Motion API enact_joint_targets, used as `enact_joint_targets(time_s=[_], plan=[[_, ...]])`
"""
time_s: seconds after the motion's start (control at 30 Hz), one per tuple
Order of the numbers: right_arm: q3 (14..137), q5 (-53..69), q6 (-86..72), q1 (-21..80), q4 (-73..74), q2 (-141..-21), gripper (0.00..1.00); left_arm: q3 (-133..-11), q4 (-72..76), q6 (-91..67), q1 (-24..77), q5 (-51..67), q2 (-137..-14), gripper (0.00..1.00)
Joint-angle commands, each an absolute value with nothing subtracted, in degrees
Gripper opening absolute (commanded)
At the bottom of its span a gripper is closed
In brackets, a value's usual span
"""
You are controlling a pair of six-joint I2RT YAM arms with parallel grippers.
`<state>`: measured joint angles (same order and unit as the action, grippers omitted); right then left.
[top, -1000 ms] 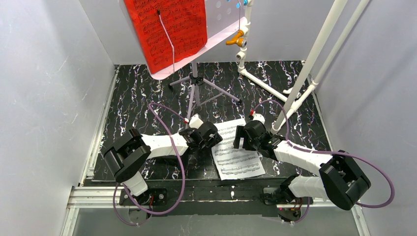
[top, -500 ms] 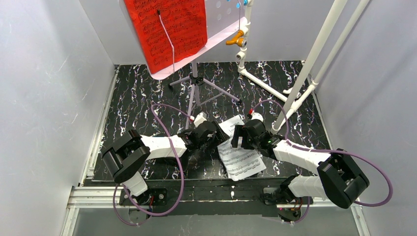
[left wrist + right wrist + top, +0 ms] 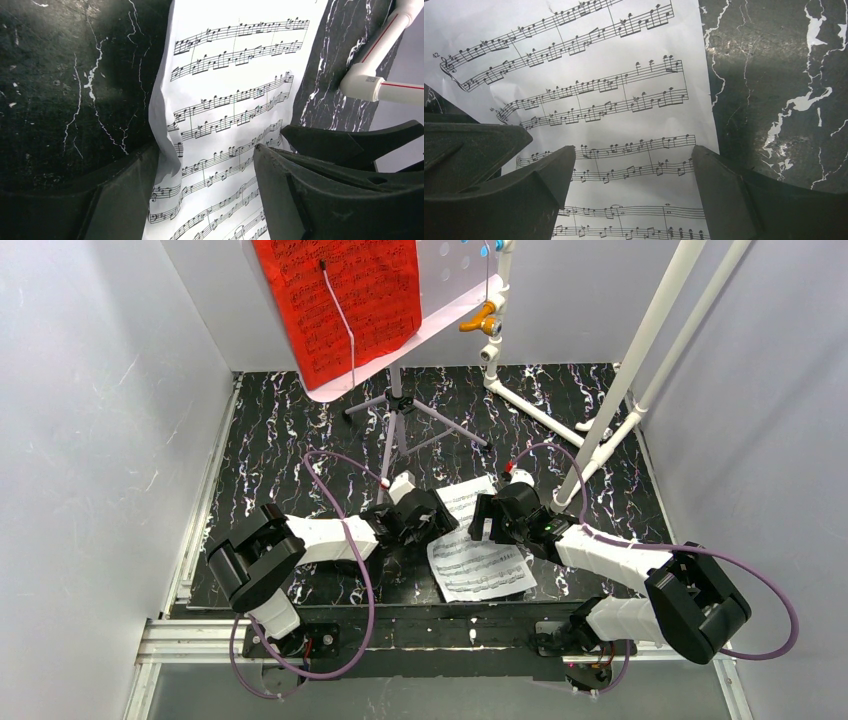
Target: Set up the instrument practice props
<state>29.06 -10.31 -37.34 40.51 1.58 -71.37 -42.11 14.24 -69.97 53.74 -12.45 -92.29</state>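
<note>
Page: the white printed sheet-music page (image 3: 480, 565) is lying on the black white-veined tabletop (image 3: 280, 440), close to the arm bases and directly between the two wrists.
Long axis: it is running from the near edge towards the far side, slanting a little.
Left gripper (image 3: 205, 154): its jaws are standing apart over the page's left margin, where the paper edge is curling up just beside one finger.
Right gripper (image 3: 633, 152): its jaws are also standing apart over the page's far half. The page's right edge is lying under one finger, and I cannot tell whether it is touching.
Stand: the lilac perforated music stand (image 3: 450, 280) is standing well apart at the back, already carrying the red sheet-music page (image 3: 340, 300).
Nearer arm: both are sitting equally close, but the left one is probably facing the easier pinch, at the lifted edge.
</note>
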Motion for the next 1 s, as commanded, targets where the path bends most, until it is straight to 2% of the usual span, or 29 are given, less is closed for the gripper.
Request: enact_joint_targets(time_s=[0.0,0.2,0.33,0.43,0.5,0.57,0.6,0.7,0.77,0.97], plan=[[27.1,-7.4,-39.0,40.4,4.7,-72.4,0.96,-43.8,6.8,-66.9,53.5,-16.6,-91.1,0.69],[27.5,-7.2,-38.7,40.4,5.0,-72.5,0.96,-46.7,-2.7,-64.1,53.5,-22.5,-91.1,0.62],[27.4,-7.1,-38.5,40.4,4.8,-72.5,0.96,-46.1,-1.7,-61.0,53.0,-24.3,-90.4,0.50],[28.4,-6.5,-37.9,40.4,5.0,-73.5,0.96,-46.2,-0.4,-59.9,51.5,-21.4,-91.2,0.33],[28.7,-6.6,-37.5,40.4,5.2,-73.7,0.96,-46.1,2.5,-57.7,51.4,-20.2,-90.1,0.25],[29.7,-5.9,-34.7,40.4,6.2,-73.3,0.97,-48.5,1.8,-50.1,51.4,-18.2,-88.5,0.03],[30.2,-5.0,-32.6,40.4,6.7,-72.8,0.97,-50.0,0.6,-47.1,51.3,-16.9,-87.8,0.00],[38.2,-1.2,-22.3,40.5,15.9,-66.8,0.98,-52.0,0.4,-35.3,51.4,-6.1,-79.7,0.00],[46.0,4.2,-13.9,40.5,24.4,-59.4,0.98,-50.2,0.4,-25.5,51.3,2.8,-68.0,0.00],[57.5,12.0,-10.1,40.5,28.0,-52.3,0.98,-54.4,-9.2,-14.1,50.9,7.6,-51.2,0.00]])
